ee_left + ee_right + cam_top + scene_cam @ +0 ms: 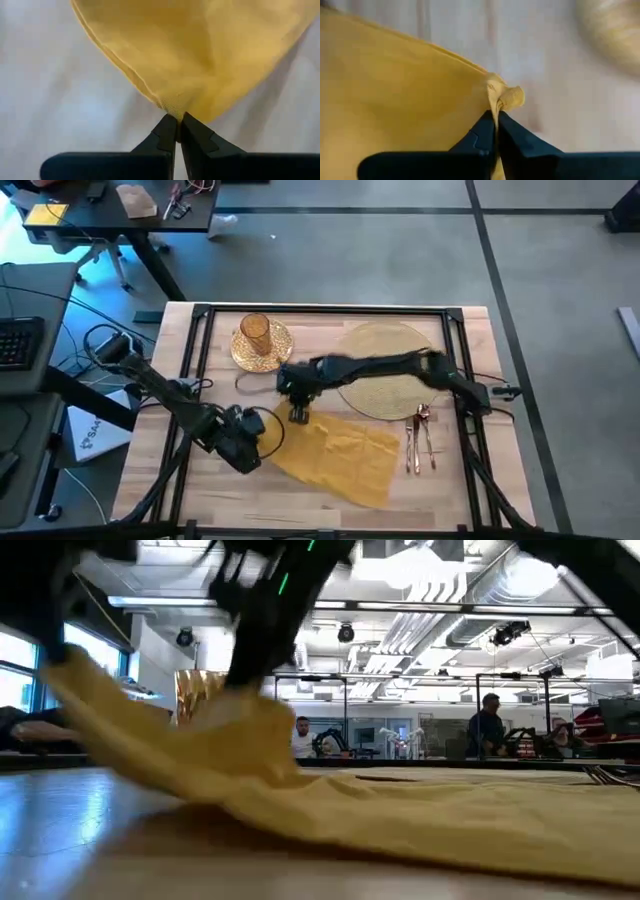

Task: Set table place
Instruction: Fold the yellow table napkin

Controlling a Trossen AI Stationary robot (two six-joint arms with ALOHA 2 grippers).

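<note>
Napkin step in hand: left gripper (pixel 262 438), low at the table's (pixel 150 470) left front, is clamped on one corner of the yellow napkin (pixel 340 457); right gripper (pixel 298 414), reached across to the middle, is pinched on a bunched corner further back. The cloth lies rumpled on the wood, front of the woven placemat (pixel 385 367); glass (pixel 255 332) on plate (pixel 262 348) back left, cutlery (pixel 421 438) at right. Next, I judge, calls for both arms pulling the corners apart evenly to flatten or fold it.

A keyboard (pixel 20 342) lies left of the table; people (pixel 489 725), perhaps seated, show beyond.
</note>
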